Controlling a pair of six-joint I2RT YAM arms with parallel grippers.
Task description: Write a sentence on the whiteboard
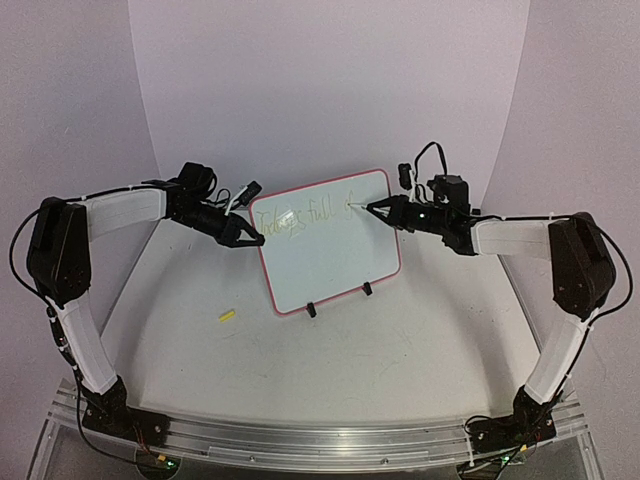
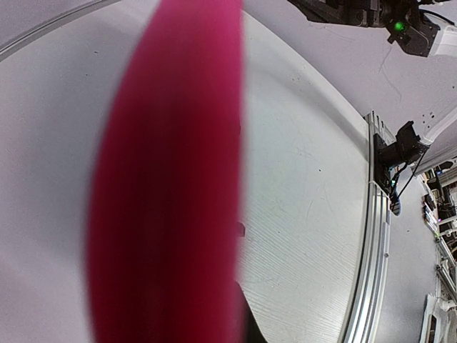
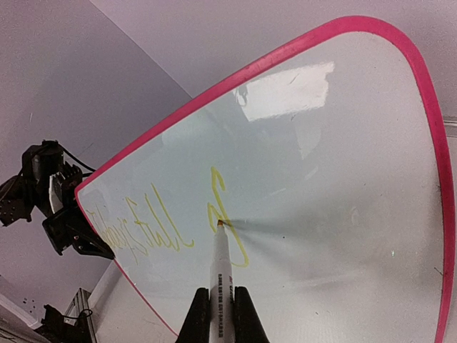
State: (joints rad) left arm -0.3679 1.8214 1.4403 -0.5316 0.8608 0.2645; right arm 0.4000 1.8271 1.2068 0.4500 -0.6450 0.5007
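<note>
The whiteboard (image 1: pixel 330 255), white with a red frame, stands tilted on two black clip feet at mid-table. Faint yellow cursive, the sentence (image 1: pixel 297 218), runs along its top. My left gripper (image 1: pixel 256 240) is shut on the board's left edge. In the left wrist view the blurred red frame (image 2: pixel 168 186) fills the middle and hides the fingers. My right gripper (image 3: pixel 221 318) is shut on a white marker (image 3: pixel 218 271). The marker's tip touches the board at the last yellow letter (image 3: pixel 221 225), right of the earlier words (image 3: pixel 153 229).
A small yellow piece (image 1: pixel 227 316) lies on the table left of the board. The clip feet (image 1: pixel 311 309) stick out toward the front. An aluminium rail (image 1: pixel 320 435) runs along the near edge, and a curved white backdrop rises behind.
</note>
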